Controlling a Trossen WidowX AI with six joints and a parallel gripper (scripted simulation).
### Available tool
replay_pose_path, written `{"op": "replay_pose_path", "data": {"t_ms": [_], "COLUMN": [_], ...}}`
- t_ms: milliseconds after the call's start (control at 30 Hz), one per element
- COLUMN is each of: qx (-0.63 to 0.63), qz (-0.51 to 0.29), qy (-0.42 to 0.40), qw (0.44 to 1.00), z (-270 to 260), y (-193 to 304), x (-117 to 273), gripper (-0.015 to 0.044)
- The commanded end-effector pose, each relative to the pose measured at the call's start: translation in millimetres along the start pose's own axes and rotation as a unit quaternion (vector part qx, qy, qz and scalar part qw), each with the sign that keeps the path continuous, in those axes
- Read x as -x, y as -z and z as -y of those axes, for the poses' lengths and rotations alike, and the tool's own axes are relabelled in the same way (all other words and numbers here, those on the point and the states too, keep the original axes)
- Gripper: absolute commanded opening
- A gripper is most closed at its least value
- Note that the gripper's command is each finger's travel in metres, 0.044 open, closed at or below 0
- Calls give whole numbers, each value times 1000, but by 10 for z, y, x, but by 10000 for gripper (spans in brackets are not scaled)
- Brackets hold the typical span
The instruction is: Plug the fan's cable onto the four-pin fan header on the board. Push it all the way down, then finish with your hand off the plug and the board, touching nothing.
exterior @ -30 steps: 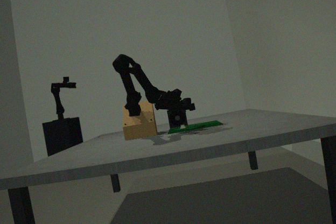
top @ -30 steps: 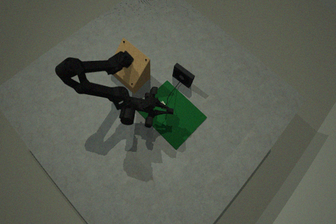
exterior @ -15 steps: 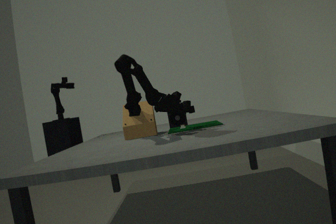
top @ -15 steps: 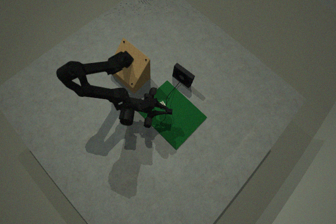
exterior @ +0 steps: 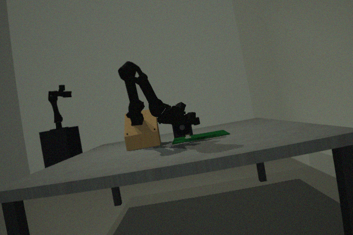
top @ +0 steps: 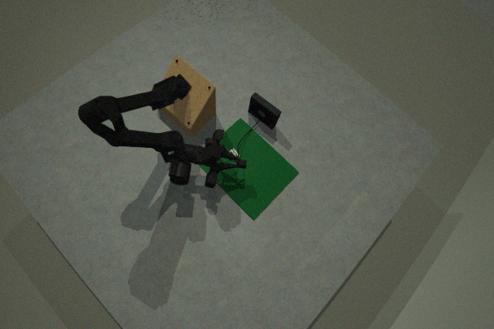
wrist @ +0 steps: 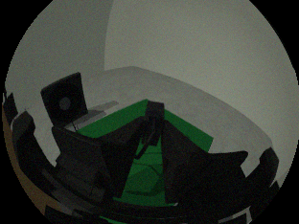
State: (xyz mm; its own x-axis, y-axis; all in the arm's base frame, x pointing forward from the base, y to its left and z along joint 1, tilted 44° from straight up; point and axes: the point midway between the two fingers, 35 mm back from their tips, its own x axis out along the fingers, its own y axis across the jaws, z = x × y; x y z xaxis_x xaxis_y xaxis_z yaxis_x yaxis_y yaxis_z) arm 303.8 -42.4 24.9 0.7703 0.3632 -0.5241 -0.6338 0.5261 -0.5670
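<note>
The green board (top: pixel 271 175) (exterior: pixel 216 134) (wrist: pixel 198 138) lies on the table. A small pale part (top: pixel 233 152) (exterior: pixel 188 136), which looks like the header, stands on it near one edge; its pins cannot be made out. The black fan (top: pixel 263 111) (wrist: pixel 64 102) stands on edge beside the board, and its thin dark cable runs to the fingers. My gripper (top: pixel 241 164) (exterior: pixel 196 120) (wrist: pixel 152 122) is shut on the cable's plug, which is dark and mostly hidden by the fingertips. The fingertips are above the board, to the right of the pale part in the top view.
A wooden block (top: pixel 199 98) (exterior: pixel 142 140) with a sloped top carries the arm's base, beside the board's near corner. A second dark arm (exterior: pixel 58 109) on a black pedestal stands far back in the exterior view. Arm shadows fall across the board and table.
</note>
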Motion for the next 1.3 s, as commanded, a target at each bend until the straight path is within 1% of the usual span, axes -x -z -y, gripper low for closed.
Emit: {"op": "replay_pose_path", "data": {"t_ms": [0, 1267], "qx": [5, 5], "qz": [4, 3], "qy": [2, 1], "qw": [1000, 1000], "z": [21, -18], "y": [19, 367], "x": [-6, -56], "gripper": [0, 0]}}
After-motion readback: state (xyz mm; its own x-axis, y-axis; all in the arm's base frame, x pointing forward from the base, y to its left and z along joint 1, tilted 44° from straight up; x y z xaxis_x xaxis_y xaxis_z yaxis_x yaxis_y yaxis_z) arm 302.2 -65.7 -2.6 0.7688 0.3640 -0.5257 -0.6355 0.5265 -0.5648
